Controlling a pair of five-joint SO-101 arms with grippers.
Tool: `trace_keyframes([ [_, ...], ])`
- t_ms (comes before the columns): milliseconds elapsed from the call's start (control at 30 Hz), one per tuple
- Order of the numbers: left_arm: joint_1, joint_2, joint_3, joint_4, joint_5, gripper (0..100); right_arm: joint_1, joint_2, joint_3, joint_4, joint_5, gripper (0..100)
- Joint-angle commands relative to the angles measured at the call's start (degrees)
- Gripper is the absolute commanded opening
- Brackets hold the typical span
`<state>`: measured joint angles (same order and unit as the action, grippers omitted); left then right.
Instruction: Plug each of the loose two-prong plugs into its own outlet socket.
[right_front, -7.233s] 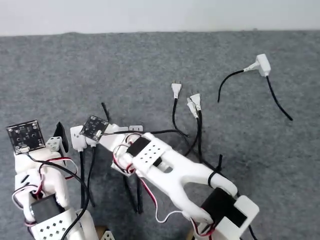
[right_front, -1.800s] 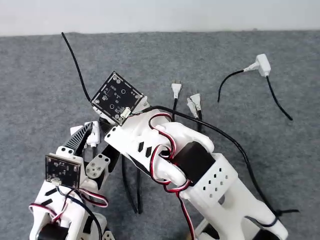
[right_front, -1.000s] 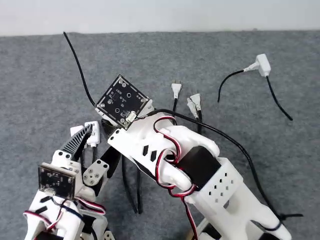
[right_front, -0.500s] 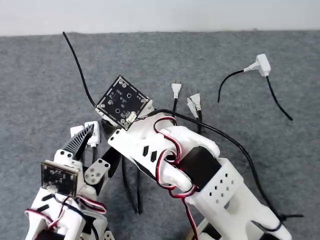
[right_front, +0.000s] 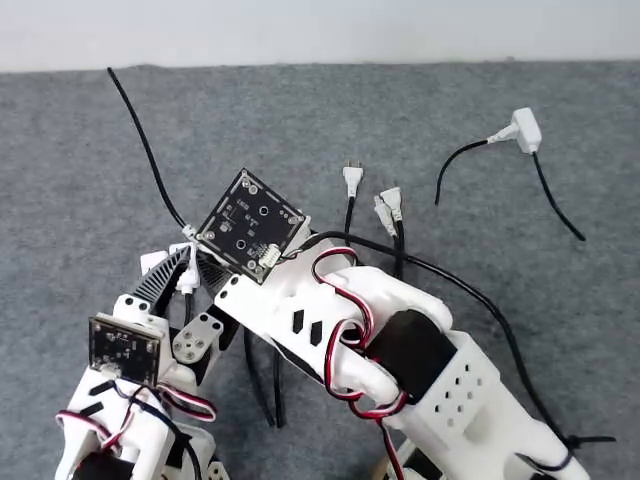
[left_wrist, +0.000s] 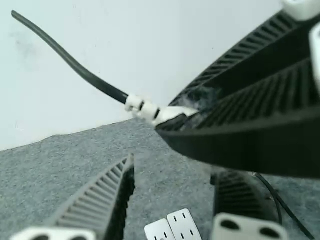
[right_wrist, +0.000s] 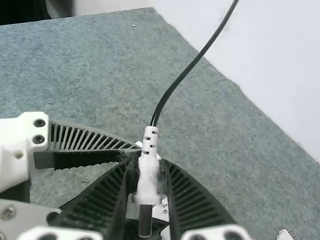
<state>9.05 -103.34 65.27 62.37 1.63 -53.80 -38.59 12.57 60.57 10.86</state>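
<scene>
My right gripper (right_wrist: 145, 200) is shut on a white two-prong plug (right_wrist: 148, 172), whose black cord (right_wrist: 190, 65) rises away from it. In the high view this plug (right_front: 186, 233) hangs just above the white outlet sockets (right_front: 150, 263) at the left. My left gripper (left_wrist: 170, 200) is open right beside them, with the sockets (left_wrist: 172, 227) showing between its fingers. The held plug (left_wrist: 150, 111) and the right arm's black ribbed finger (left_wrist: 250, 115) are close above it. Three more loose plugs (right_front: 351, 178) (right_front: 390, 203) lie mid-table.
A white plug block (right_front: 524, 130) with black cords lies at the far right. Black cables (right_front: 262, 380) run across the grey mat (right_front: 80, 160) under the right arm. A white wall (right_front: 320, 30) borders the far edge.
The right arm has risen with the plug, and the cord's free end swung left. The left arm's wrist has moved to the right in the picture.
</scene>
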Motion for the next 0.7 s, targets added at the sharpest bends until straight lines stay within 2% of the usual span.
trace_keyframes([
  [0, 0.09, -1.23, -1.27, -0.18, -0.09, 25, 1.45, -1.45, -0.18, -0.31, 0.79, 0.8],
  [133, 0.53, -1.23, -4.35, 2.73, -0.44, 25, 3.65, 0.04, -0.18, -1.10, 0.53, 0.8],
  [667, 0.35, -1.23, -4.26, 2.73, -0.18, 24, 1.71, 0.57, 1.23, -1.10, 0.35, 0.8],
])
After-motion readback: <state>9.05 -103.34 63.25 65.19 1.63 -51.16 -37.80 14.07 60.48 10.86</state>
